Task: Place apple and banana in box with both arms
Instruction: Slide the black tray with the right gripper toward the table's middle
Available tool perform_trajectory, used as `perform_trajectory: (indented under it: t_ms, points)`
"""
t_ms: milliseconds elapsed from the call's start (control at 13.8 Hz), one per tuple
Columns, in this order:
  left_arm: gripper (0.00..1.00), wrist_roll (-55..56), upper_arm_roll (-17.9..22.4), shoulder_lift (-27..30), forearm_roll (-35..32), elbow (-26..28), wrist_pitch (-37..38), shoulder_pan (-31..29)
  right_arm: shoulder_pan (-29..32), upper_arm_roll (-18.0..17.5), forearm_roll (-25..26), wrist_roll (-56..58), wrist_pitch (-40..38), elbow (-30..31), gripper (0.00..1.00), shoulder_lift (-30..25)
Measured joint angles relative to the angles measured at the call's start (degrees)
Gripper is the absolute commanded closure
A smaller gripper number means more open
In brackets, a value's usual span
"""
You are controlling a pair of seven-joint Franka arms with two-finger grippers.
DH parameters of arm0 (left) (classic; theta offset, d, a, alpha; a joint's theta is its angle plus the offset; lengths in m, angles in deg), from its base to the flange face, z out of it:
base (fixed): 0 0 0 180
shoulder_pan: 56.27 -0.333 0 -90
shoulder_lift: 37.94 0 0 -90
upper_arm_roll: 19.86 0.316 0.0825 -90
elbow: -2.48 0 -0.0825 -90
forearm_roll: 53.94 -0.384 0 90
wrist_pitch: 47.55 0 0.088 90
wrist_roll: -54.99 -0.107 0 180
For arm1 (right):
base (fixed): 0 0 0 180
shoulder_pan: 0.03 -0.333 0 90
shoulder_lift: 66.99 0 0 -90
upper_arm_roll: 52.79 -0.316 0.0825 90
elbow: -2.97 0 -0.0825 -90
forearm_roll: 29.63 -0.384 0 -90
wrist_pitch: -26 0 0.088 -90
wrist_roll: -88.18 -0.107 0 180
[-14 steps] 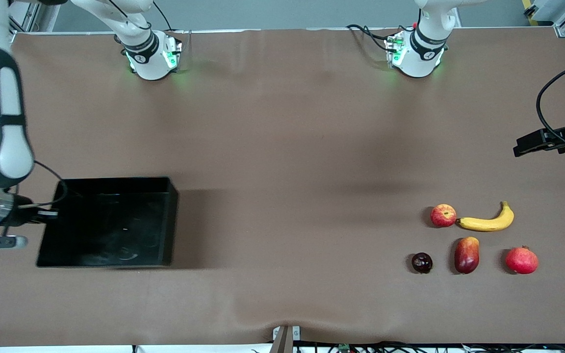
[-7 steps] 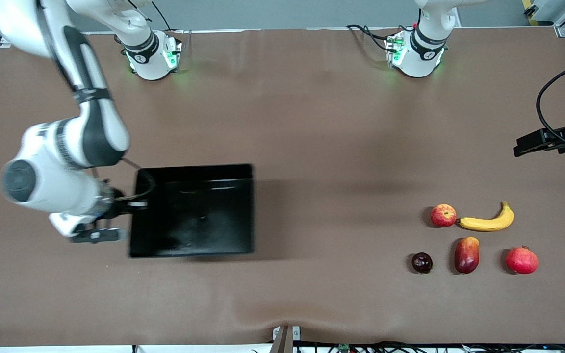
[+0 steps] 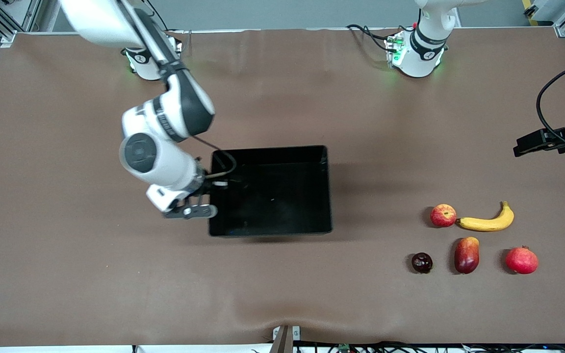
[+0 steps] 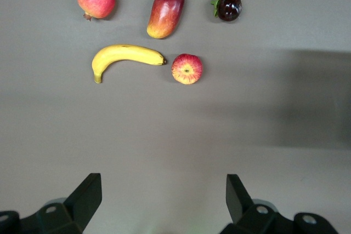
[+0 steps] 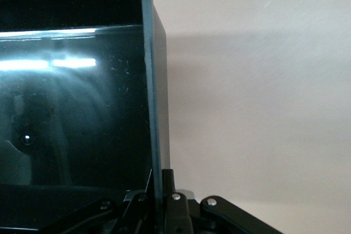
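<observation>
right gripper point(image 3: 212, 185) clamps box point(image 3: 312, 189) rim; jaws mostly hidden.

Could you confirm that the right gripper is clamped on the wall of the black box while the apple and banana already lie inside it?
Not quite. The right gripper is indeed shut on the box wall, but the box holds no fruit. The front view shows the apple and banana on the table toward the left arm's end, touching tip to side, beside the other fruits.
</observation>
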Motion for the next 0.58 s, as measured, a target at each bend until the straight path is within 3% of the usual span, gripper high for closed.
perform_trajectory:
  t_ms: [580]
  points:
    - [0.0,0.0,0.02,-0.49,0.0,0.03,0.18,-0.26,-8.53,0.07,-0.02,-9.32,9.88,0.38,1.0,7.17]
